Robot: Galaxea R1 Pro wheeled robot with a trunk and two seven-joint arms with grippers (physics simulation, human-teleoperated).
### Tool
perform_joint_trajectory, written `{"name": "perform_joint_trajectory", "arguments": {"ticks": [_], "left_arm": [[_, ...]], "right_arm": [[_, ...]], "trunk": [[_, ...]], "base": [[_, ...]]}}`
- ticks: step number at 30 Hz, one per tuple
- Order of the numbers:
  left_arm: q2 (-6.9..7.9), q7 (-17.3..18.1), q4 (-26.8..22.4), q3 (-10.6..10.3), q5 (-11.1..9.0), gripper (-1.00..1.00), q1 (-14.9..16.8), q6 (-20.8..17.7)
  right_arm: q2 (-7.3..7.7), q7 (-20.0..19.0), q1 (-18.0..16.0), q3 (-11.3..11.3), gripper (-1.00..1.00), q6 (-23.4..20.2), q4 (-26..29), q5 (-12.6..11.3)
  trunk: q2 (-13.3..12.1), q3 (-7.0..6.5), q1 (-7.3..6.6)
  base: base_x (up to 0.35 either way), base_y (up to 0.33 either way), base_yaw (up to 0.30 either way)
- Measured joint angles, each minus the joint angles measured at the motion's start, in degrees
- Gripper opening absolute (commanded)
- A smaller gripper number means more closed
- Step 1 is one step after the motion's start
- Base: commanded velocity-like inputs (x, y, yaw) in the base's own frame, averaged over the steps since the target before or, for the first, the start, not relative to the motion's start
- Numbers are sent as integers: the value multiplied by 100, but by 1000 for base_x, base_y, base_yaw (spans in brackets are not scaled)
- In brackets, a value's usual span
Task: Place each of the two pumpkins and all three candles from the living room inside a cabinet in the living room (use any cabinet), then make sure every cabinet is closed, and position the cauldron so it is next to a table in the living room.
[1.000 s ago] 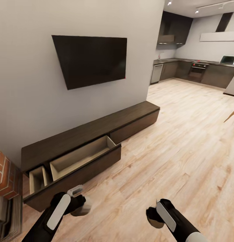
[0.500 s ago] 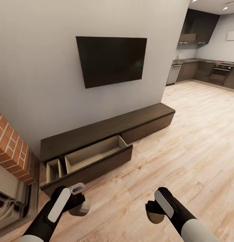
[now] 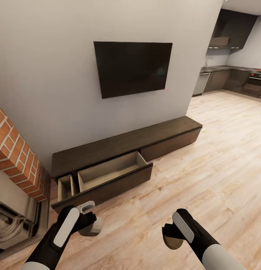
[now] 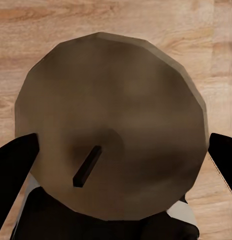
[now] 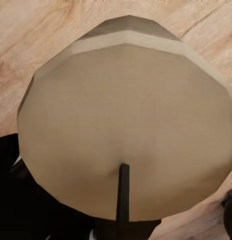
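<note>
Candles, squat greyish-tan cylinders with a short dark wick, are carried one in each gripper: the left gripper (image 3: 89,225) is clamped on the left candle (image 4: 113,127), its dark fingers (image 4: 13,170) pressing the candle's opposite sides in the left wrist view, and the right gripper (image 3: 172,236) is clamped on the right candle (image 5: 128,125), whose flat wick end faces the right wrist camera. Both candles hang above the pale wood-plank floor (image 3: 205,180), short of the long, low dark brown wood-grain cabinet (image 3: 119,144) that runs along the grey wall under the flat black wall-mounted screen (image 3: 132,67). The cabinet's wide drawer (image 3: 108,174) stands pulled out, its light interior bare as far as the head view shows, with a narrow side compartment (image 3: 65,186) at its left end, near the red brick fireplace (image 3: 14,153). The step in hand appears to be the approach for dropping the candles in. To do it well, bring the base square to the drawer front and near enough that each arm reaches over the front panel without leaning on it, as a push could slide the drawer shut. Carry each candle well over the wide compartment, lower it below the front edge, and only then release; a release from height risks the candle rolling or tipping out. Deposit one candle at a time, apart from each other, so the second arm does not strike the first candle. Pumpkins, cauldron and table remain for later
</note>
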State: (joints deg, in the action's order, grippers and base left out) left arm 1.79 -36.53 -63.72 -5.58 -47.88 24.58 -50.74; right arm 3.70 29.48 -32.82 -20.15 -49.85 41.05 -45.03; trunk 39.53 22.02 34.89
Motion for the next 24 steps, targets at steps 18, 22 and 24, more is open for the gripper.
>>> {"name": "perform_joint_trajectory", "arguments": {"ticks": [18,22,24], "left_arm": [[-9,-6,-118,-13,1,-100,-3,-12],[-44,-5,-118,-15,-5,-100,-3,-9],[-53,-6,-118,-15,1,-100,-3,-11]], "right_arm": [[-10,10,-1,-25,-100,-10,192,67],[-10,16,-1,-32,-100,-10,192,74],[-10,18,-1,-35,-100,-10,192,74]], "trunk": [[0,-3,-1],[0,-3,-1],[0,-3,-1]], "base": [[306,-79,99],[278,-181,270],[273,-188,273]]}}
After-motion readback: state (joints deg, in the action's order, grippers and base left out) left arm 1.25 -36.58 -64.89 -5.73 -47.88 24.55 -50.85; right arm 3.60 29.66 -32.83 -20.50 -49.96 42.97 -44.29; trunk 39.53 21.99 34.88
